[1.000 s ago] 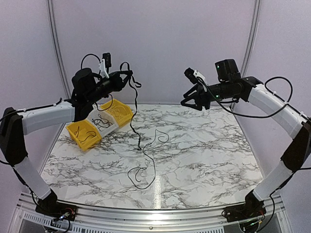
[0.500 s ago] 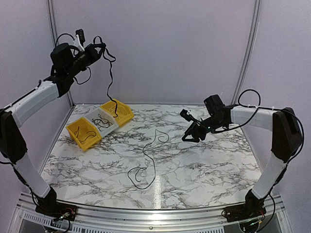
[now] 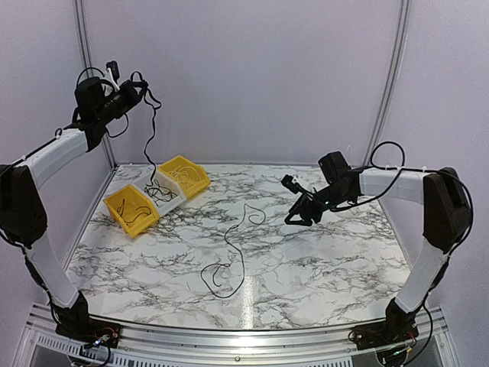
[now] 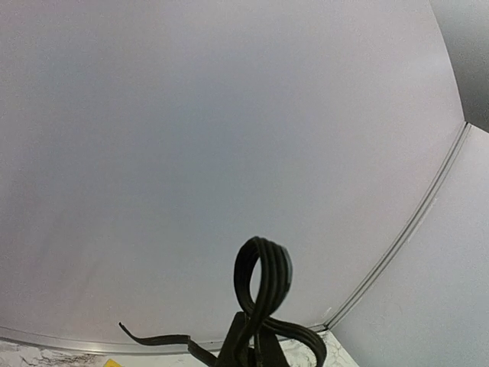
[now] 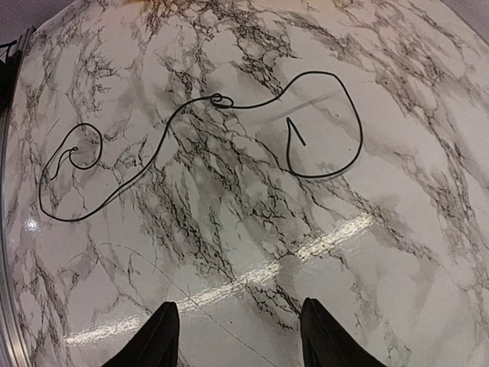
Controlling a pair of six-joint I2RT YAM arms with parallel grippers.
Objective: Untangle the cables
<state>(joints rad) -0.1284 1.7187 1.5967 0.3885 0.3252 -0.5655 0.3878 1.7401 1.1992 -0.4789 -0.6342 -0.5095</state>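
My left gripper (image 3: 140, 86) is raised high at the back left, shut on a thin black cable (image 3: 150, 147). The cable hangs down, and its lower end reaches the white middle bin (image 3: 173, 200). In the left wrist view the cable (image 4: 263, 279) loops up out of the shut jaws (image 4: 256, 350). A second thin cable (image 3: 229, 252) lies loose in curls on the marble table; it also shows in the right wrist view (image 5: 221, 103). My right gripper (image 3: 296, 215) is open and empty, low over the table to the right of that cable, with both fingertips (image 5: 164, 336) apart.
Three small bins stand in a row at the back left: a yellow one (image 3: 114, 208), the white one holding more thin wires, and another yellow one (image 3: 197, 174). Thicker black cables loop off both arms. The back wall and corner posts close the space.
My left gripper has swung further left with the hanging cable; its lower end moved from the far yellow bin to the white bin. The right gripper has barely moved since dropping low.
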